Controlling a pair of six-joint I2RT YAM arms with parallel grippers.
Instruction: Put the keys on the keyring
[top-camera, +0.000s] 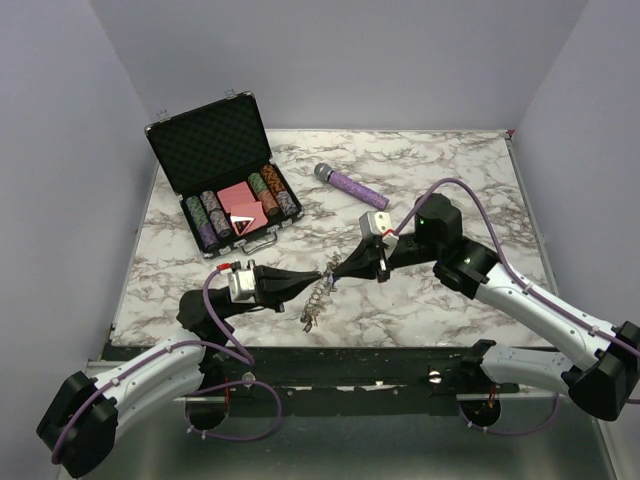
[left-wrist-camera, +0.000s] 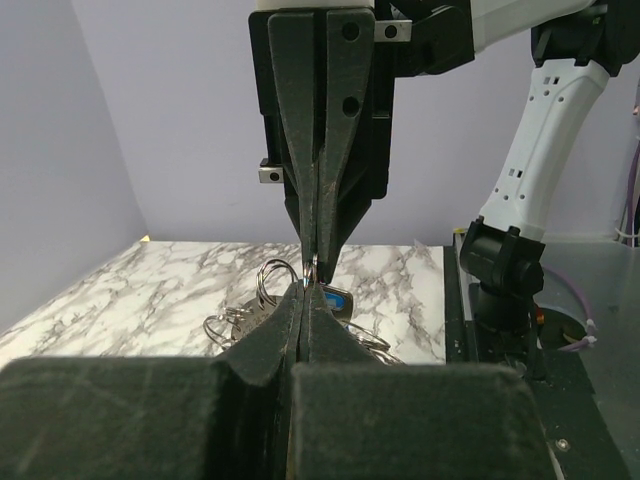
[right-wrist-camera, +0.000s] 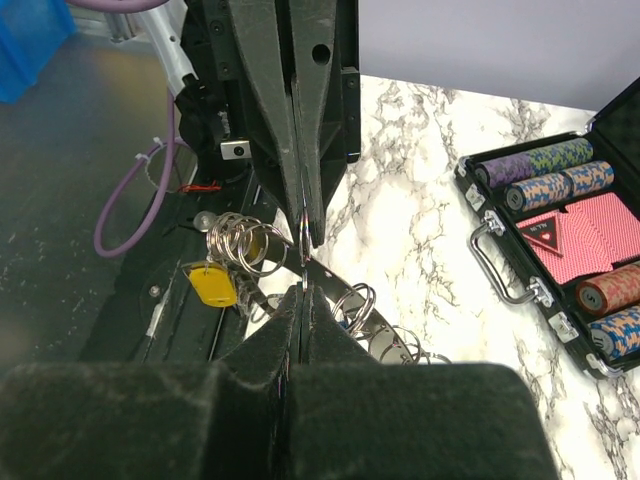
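Keyring (top-camera: 316, 298) sits over the near middle of the table (top-camera: 450, 200), trailing from the meeting tips down toward the near edge, with keys (right-wrist-camera: 213, 285) bunched below. Left gripper (top-camera: 320, 273) and right gripper (top-camera: 338, 269) face tip to tip, both apparently pinched shut on its thin wire, so neither is nearer

Even soft light, sharp, faint shadows

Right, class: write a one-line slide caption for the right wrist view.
Right gripper and left gripper, both shut, pinch the keyring tip to tip, keys dangling.
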